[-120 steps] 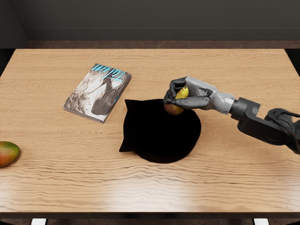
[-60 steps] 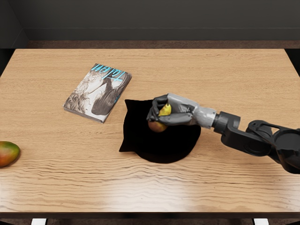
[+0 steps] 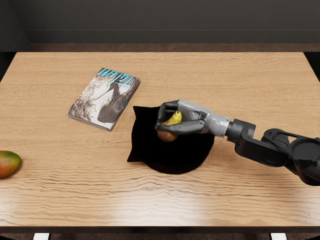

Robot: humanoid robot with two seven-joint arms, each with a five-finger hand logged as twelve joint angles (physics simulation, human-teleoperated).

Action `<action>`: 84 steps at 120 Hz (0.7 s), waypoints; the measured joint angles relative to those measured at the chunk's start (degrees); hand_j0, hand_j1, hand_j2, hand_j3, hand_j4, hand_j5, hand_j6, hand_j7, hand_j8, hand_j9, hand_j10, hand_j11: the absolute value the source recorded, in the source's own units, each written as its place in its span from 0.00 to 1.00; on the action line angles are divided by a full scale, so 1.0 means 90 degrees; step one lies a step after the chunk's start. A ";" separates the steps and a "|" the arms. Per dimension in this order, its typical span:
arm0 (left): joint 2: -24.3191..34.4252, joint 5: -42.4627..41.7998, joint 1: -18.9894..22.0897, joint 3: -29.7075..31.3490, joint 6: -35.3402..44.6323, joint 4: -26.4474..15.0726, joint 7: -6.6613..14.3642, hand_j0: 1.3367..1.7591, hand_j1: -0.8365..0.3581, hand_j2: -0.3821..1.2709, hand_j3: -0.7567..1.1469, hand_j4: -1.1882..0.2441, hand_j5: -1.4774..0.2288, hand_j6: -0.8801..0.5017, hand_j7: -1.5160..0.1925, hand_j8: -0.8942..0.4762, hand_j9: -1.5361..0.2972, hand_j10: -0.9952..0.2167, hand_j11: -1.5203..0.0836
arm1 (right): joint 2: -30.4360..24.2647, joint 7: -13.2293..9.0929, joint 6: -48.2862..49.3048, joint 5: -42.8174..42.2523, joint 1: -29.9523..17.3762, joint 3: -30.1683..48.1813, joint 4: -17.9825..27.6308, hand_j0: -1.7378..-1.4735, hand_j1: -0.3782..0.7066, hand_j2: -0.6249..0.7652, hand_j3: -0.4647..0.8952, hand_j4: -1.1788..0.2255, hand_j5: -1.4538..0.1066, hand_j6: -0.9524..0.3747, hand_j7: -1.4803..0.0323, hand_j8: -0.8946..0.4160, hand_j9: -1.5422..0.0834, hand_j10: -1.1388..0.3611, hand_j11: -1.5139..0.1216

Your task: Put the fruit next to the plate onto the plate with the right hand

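Note:
A black cat-shaped plate (image 3: 167,155) lies in the middle of the wooden table. My right hand (image 3: 172,122) reaches in from the right edge and hovers over the plate's middle. Its fingers are curled around a yellow and red pear-like fruit (image 3: 170,131), whose lower part shows under the palm just above the plate surface. The left arm is out of view.
A magazine (image 3: 105,98) lies flat at the back left of the plate. A red-green mango (image 3: 9,163) sits at the table's left edge. The right forearm (image 3: 270,147) stretches over the table to the right of the plate.
The right hand carried the fruit leftward and down from the plate's back right rim to over its middle. In the last half second it barely moved.

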 joint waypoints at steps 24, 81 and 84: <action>0.0000 0.0001 0.0000 -0.0001 0.0000 0.0000 -0.0001 0.76 0.99 0.23 0.40 0.83 0.87 0.64 0.89 0.65 0.84 0.82 0.95 | 0.0070 -0.0006 0.0003 0.0057 0.0005 0.0016 -0.0106 0.32 0.65 0.37 0.34 0.43 0.43 0.28 0.48 0.27 0.47 0.44 0.45; 0.0000 0.0001 0.0000 -0.0002 0.0000 0.0000 -0.0001 0.76 0.99 0.23 0.40 0.83 0.87 0.64 0.89 0.65 0.84 0.82 0.95 | 0.0035 -0.0007 0.0004 0.0273 0.0075 0.0091 -0.0134 0.30 0.46 0.40 0.34 0.56 0.61 0.42 0.64 0.39 0.64 0.50 0.61; 0.0000 0.0001 0.0000 -0.0002 0.0000 0.0000 -0.0001 0.76 0.99 0.23 0.40 0.83 0.87 0.64 0.89 0.65 0.84 0.82 0.95 | 0.0017 -0.0007 0.0004 0.0290 0.0091 0.0092 -0.0135 0.30 0.44 0.40 0.34 0.57 0.61 0.43 0.65 0.40 0.64 0.51 0.62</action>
